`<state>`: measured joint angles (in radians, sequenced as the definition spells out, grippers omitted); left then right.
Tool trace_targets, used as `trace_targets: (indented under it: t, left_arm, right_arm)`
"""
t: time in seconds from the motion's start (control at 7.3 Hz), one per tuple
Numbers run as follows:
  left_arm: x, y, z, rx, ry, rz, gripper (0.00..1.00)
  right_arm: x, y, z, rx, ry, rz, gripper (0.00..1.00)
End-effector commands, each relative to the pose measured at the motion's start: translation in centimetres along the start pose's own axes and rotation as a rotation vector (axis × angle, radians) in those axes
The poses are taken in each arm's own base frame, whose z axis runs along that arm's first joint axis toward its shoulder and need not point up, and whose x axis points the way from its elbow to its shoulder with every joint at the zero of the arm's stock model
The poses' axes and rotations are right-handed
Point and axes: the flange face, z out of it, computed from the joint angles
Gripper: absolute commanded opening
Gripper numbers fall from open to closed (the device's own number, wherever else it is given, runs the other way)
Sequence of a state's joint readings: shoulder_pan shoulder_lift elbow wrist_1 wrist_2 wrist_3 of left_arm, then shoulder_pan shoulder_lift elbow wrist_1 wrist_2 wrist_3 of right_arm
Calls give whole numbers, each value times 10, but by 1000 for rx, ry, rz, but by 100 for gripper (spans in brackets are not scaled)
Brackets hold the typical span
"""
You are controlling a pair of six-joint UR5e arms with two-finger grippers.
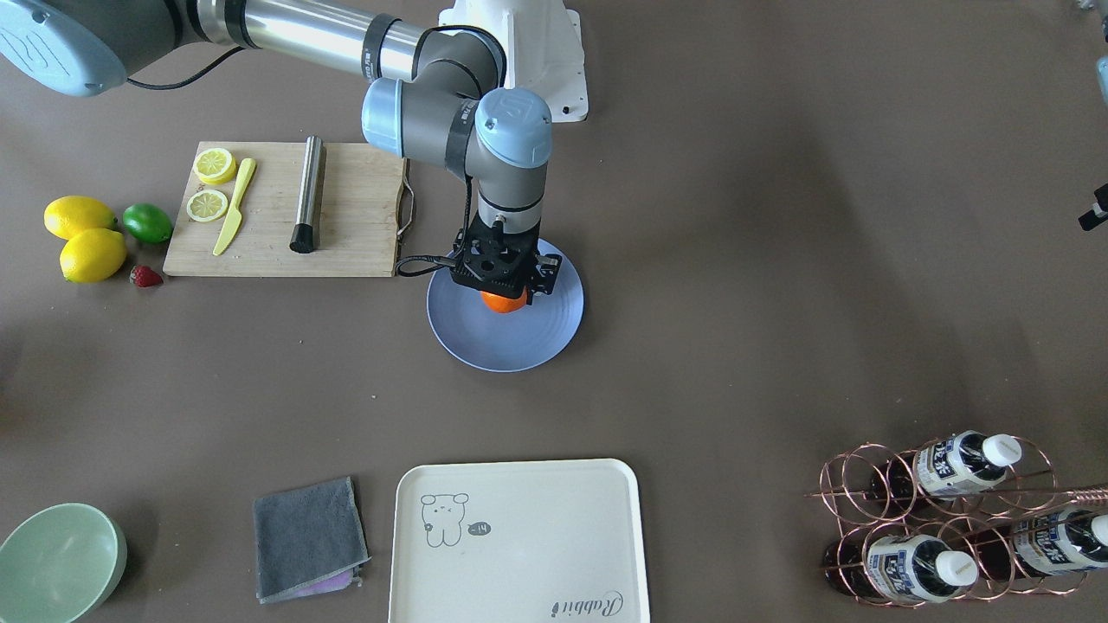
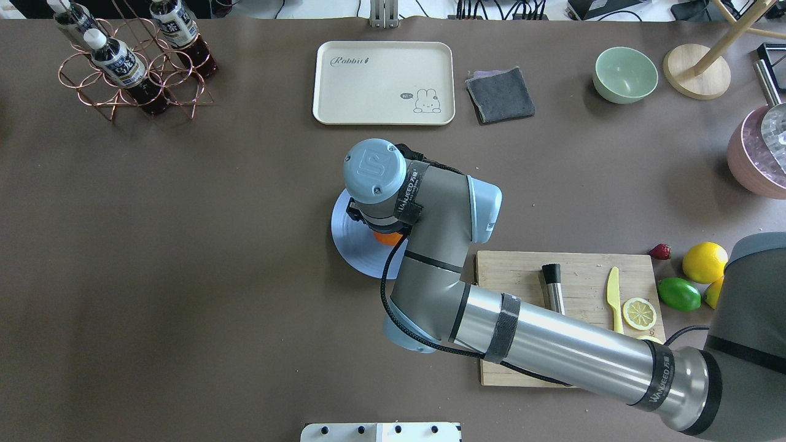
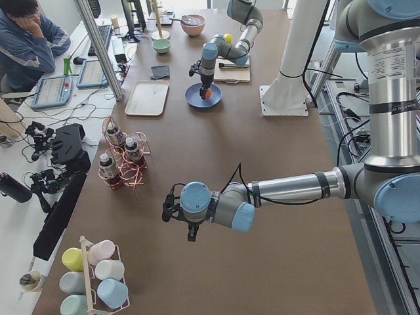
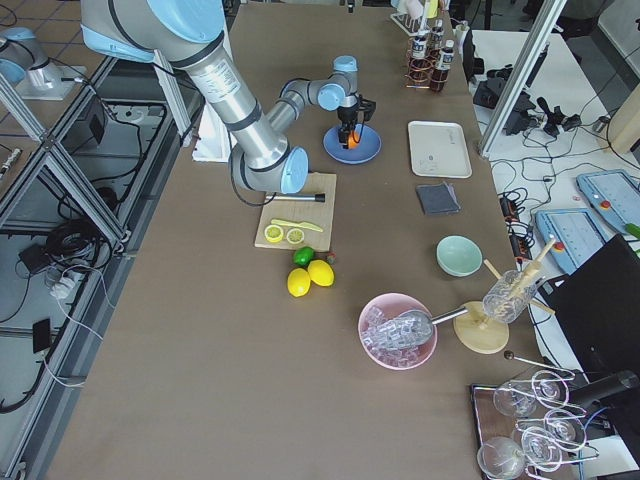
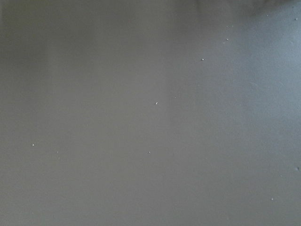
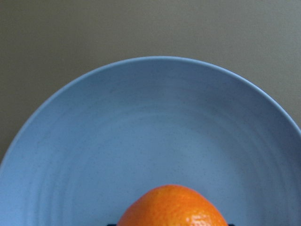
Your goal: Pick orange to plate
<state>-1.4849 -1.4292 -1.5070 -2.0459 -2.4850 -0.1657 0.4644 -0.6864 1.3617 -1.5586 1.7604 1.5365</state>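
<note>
The orange (image 1: 505, 302) sits between the fingers of my right gripper (image 1: 506, 291), which is shut on it just over the light-blue plate (image 1: 519, 346). The right wrist view has the orange (image 6: 171, 207) at its bottom edge with the plate (image 6: 150, 122) filling the frame above it; I cannot tell whether fruit and plate touch. From overhead the wrist hides the gripper and only a sliver of orange (image 2: 387, 238) shows above the plate (image 2: 353, 245). My left gripper (image 3: 172, 213) hovers well above bare table far from the plate, seen only from the side; its state I cannot tell.
A wooden cutting board (image 1: 346, 251) with lemon slices, a yellow knife and a metal cylinder lies beside the plate. Two lemons (image 1: 91, 253), a lime (image 1: 147, 222) and a strawberry lie past it. A cream tray (image 1: 519, 536), grey cloth (image 1: 307, 536), green bowl (image 1: 56, 562) and bottle rack (image 1: 952, 519) line the far edge.
</note>
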Motion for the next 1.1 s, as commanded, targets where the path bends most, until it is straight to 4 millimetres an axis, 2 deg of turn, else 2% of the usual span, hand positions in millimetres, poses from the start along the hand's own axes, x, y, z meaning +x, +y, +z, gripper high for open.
trace_targets:
  t: [0.0,0.14,0.27,0.41,0.55,0.68,0.82,0.96]
  left_arm:
    - [-1,1,0,-1,0,-1,98]
    - [-1,1,1,-2,0,-2,98]
    - [-4,2,2,-6,-3,-8,98]
    - [-8,11,4,-12,-4,-19,98]
    - [-8,11,4,-12,-4,-19,98]
    - [-12,19,6,-20,-5,-30,98]
    - [-9,16,5,-20,-5,-28,98]
    - [-6,9,3,-52,-12,-75,98]
  right_arm:
    - [-4,-4,-13,6,-25,-30,100]
    - [1,-33,-42,24,-65,-6,100]
    - [20,-82,-60,-1,-75,41,100]
    - [57,-141,-72,-29,-78,1,100]
    - [131,-204,-70,-19,-53,-78,100]
    - [209,-256,-78,-22,-44,-166,100]
    - [292,-292,-92,-35,-54,-236,100]
    - [361,-313,-102,-37,-55,-296,100]
